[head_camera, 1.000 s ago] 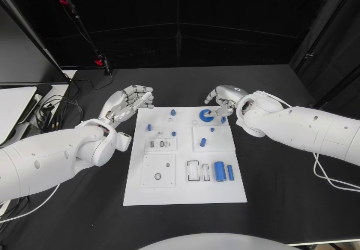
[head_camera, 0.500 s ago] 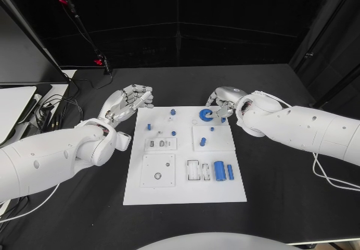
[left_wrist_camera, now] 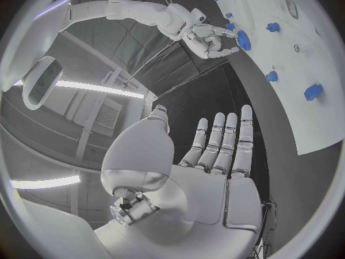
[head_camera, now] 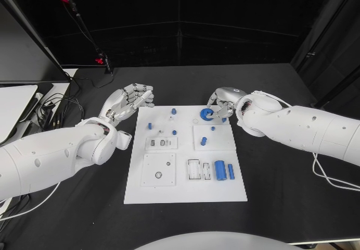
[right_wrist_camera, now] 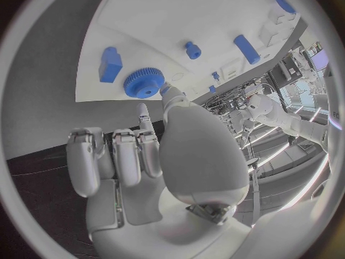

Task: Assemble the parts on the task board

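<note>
— Right hand (head_camera: 222, 104), fingers curled and holding nothing, sits at the blue gear (head_camera: 205, 114) near the task board (head_camera: 185, 194)'s upper right edge.

— Left hand (head_camera: 129, 100), upper left, is spread, idle. A glancing touch might knock the gear loose.

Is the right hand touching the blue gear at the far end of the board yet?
Cannot tell. In the right wrist view a fingertip of the right hand ends right at the blue gear, with no plain gap or contact; the head view hides that spot.
</note>
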Robot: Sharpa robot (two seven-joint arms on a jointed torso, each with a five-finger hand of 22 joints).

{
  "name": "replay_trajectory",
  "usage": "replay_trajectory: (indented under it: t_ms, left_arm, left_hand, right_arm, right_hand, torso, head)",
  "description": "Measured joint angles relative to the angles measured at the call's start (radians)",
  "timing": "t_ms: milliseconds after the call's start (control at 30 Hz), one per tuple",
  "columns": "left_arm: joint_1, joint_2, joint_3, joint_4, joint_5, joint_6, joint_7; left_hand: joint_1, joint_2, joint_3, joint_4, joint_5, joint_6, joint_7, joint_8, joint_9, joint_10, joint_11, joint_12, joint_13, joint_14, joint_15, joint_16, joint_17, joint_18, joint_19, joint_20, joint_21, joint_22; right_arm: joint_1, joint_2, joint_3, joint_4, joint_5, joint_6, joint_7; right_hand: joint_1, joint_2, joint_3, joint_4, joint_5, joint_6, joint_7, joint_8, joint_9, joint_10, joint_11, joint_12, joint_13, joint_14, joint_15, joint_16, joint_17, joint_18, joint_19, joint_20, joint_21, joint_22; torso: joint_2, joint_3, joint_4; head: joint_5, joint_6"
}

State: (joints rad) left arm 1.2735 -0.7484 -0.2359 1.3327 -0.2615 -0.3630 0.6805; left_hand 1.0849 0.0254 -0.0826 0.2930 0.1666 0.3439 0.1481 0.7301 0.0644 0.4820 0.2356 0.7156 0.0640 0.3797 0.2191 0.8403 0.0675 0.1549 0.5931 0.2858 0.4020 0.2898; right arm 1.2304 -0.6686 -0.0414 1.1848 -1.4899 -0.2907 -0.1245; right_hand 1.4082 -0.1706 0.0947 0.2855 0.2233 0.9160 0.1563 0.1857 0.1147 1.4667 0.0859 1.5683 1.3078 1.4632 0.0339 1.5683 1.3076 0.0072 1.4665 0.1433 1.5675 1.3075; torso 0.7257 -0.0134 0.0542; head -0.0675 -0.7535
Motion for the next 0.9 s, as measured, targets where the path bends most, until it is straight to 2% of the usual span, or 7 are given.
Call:
replay_trajectory:
  t_ms: [333,700,900]
  left_arm:
    - [0.000,-0.001,0.000,0.001,0.000,0.000,0.000]
    - [0.000,-0.002,0.000,0.004,0.000,0.000,0.000]
    - [0.000,-0.003,0.000,0.005,0.000,0.000,0.000]
  left_hand:
    - [0.000,0.000,0.000,0.000,0.000,0.000,0.000,0.000,0.000,0.000,0.000,0.000,0.000,0.000,0.000,0.000,0.000,0.000,0.000,0.000,0.000,0.000]
    - [0.000,0.000,0.000,0.000,0.000,0.000,0.000,0.000,0.000,0.000,0.000,0.000,0.000,0.000,0.000,0.000,0.000,0.000,0.000,0.000,0.000,0.000]
    - [0.000,0.000,0.000,0.000,0.000,0.000,0.000,0.000,0.000,0.000,0.000,0.000,0.000,0.000,0.000,0.000,0.000,0.000,0.000,0.000,0.000,0.000]
  right_arm:
    - [-0.002,0.009,0.000,-0.009,-0.007,0.019,-0.025]
    - [-0.004,0.024,0.000,-0.022,-0.012,0.038,-0.045]
    - [-0.005,0.033,0.000,-0.026,-0.013,0.041,-0.051]
  right_hand:
    - [0.005,0.005,0.003,0.003,0.000,0.000,0.000,0.000,-0.003,0.000,0.000,0.000,0.000,0.000,0.000,0.000,0.000,0.000,0.000,0.000,0.000,0.000]
    - [0.005,0.005,0.005,0.000,-0.004,-0.028,-0.010,-0.027,-0.013,0.000,0.000,0.000,0.000,0.000,0.000,0.000,0.000,0.000,0.000,0.000,0.000,0.000]
    - [0.011,0.011,0.010,0.000,-0.004,-0.028,-0.010,-0.027,-0.015,0.000,0.000,0.000,0.000,0.000,0.000,0.000,0.000,0.000,0.000,0.000,0.000,0.000]
  torso:
    - [0.000,0.0000,0.0000]
    - [0.000,0.0000,0.0001]
    - [0.000,0.0002,0.0001]
  head:
    - [0.001,-0.001]
    - [0.007,-0.003]
    - [0.008,-0.002]
